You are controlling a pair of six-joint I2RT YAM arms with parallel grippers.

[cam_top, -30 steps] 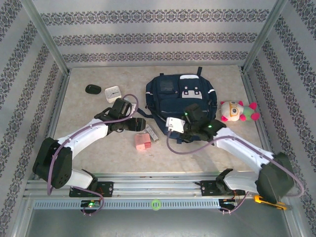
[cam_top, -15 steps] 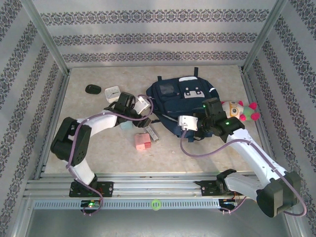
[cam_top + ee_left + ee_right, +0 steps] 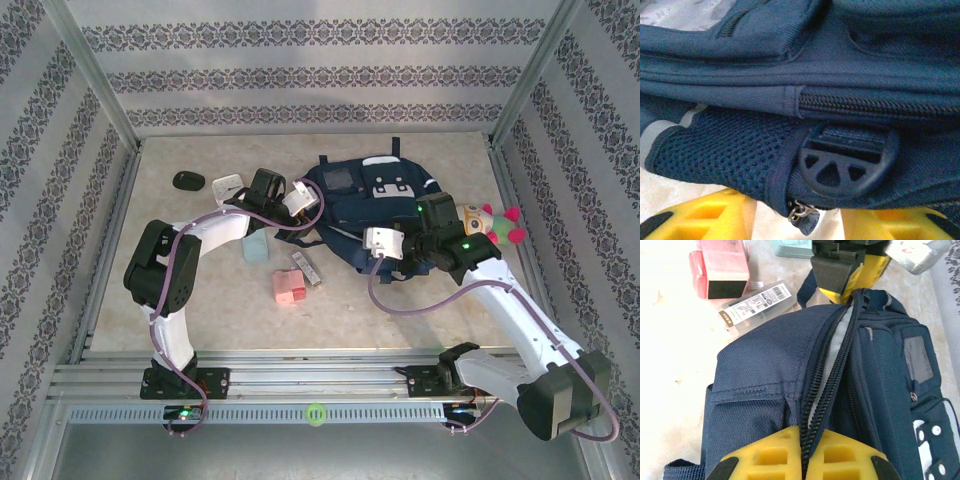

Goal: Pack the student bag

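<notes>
Student bag [image 3: 365, 200]: is lying flat toward the far middle of the table [image 3: 400, 325], front pockets facing up and its main zip [image 3: 832, 365] gaping partly open along one side.
Right gripper [image 3: 807, 436]: is sitting at the bag's near right edge, its yellow fingers pressed together and pinching the fabric along the zip.
Left gripper [image 3: 800, 220]: is sitting at the bag's left edge, at the other end of the same zip. Its yellow fingers [image 3: 705, 217] are standing apart, with the bag's hem and a small zip puller [image 3: 803, 222] hanging between them. I cannot tell whether they are gripping anything.
Round buckle [image 3: 847, 160]: is resting against the bag's side, just beside a mesh pocket [image 3: 725, 155] and below a closed zip line.
Plush toy [image 3: 487, 225]: is lying just right of the bag, with the right arm partly crossing in front of it.
Clear case [image 3: 308, 268]: is lying just beside the bag's near left corner, barcode label facing up.
Pink box [image 3: 290, 288]: is sitting just beyond the clear case from the bag.
Pale teal box [image 3: 257, 247]: is sitting left of the bag, partly under the left arm.
White square item [image 3: 228, 187]: is lying well left of the bag.
Black oval item [image 3: 187, 180]: is lying further left of the bag, just beside the white square item.
</notes>
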